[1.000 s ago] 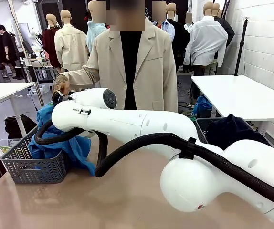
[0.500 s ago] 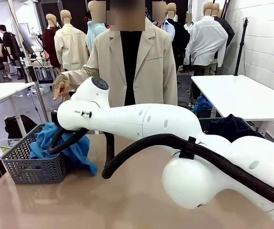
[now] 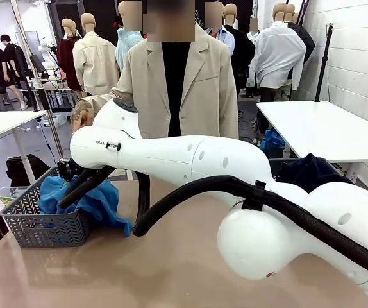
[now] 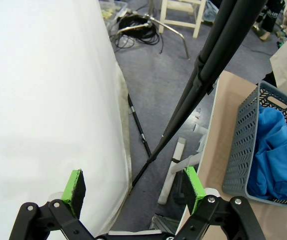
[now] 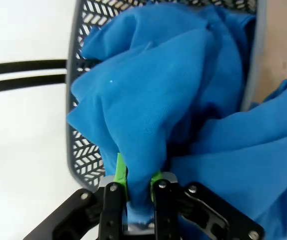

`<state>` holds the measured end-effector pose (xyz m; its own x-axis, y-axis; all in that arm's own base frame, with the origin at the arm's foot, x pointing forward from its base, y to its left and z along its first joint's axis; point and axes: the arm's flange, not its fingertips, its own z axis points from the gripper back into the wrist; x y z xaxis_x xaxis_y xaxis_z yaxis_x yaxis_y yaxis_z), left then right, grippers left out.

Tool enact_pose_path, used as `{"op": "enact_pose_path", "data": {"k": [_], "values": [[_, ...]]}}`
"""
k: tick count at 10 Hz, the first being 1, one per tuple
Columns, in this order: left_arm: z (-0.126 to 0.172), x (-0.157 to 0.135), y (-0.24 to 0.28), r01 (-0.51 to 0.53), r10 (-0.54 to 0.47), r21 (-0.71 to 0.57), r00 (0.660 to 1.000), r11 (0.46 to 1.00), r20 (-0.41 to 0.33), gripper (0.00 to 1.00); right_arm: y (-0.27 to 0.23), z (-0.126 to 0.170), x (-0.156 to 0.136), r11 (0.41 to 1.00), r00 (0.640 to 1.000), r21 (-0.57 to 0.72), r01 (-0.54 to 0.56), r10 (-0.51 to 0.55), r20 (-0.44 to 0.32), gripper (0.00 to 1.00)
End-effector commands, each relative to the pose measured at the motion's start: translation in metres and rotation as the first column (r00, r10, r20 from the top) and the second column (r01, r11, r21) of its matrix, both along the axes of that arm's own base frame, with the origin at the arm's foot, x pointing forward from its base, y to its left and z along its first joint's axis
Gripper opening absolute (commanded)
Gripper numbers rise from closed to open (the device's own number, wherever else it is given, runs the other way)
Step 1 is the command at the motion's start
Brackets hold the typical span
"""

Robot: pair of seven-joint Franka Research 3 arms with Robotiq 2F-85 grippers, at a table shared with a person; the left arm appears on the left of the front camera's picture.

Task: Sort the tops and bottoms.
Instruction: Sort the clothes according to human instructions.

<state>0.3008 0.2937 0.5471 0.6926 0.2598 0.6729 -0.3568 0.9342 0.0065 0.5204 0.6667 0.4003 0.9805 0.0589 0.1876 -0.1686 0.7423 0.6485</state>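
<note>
Bright, even indoor light, soft shadows; wide-angle wrist views bend at edges.

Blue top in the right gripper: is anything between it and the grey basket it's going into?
Nothing visible blocks it. The right gripper is shut on the blue top, which already hangs over the grey basket, with part of the fabric draped over the basket's rim onto the table.

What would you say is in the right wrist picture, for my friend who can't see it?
The right end effector is shut on a fold of a bright blue top, pinched between its green pads. The top is heaped in a grey mesh basket, with part of the blue fabric spilling over the rim onto the tan table.
</note>
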Motion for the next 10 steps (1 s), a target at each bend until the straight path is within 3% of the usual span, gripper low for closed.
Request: {"op": "enact_pose_path", "data": {"k": [1, 4, 6, 10], "values": [[-0.001, 0.0, -0.001, -0.02, 0.02, -0.008, 1.0, 1.0, -0.002, 1.0, 0.084, 0.014, 0.072, 0.999, 0.999, -0.028, -0.023, 0.022, -0.025, 0.0], [-0.001, 0.0, -0.001, -0.02, 0.02, -0.008, 1.0, 1.0, -0.002, 1.0, 0.087, 0.025, 0.068, 1.0, 1.0, -0.027, 0.011, -0.011, 0.004, 0.58], [-0.001, 0.0, -0.001, -0.02, 0.02, -0.008, 1.0, 1.0, -0.002, 1.0, 0.087, 0.042, 0.061, 0.996, 0.997, -0.072, 0.055, -0.05, 0.065, 0.97], [-0.001, 0.0, -0.001, -0.02, 0.02, -0.008, 1.0, 1.0, -0.002, 1.0, 0.073, 0.092, 0.03, 0.951, 0.974, -0.291, 0.107, -0.042, 0.221, 1.0]]}}
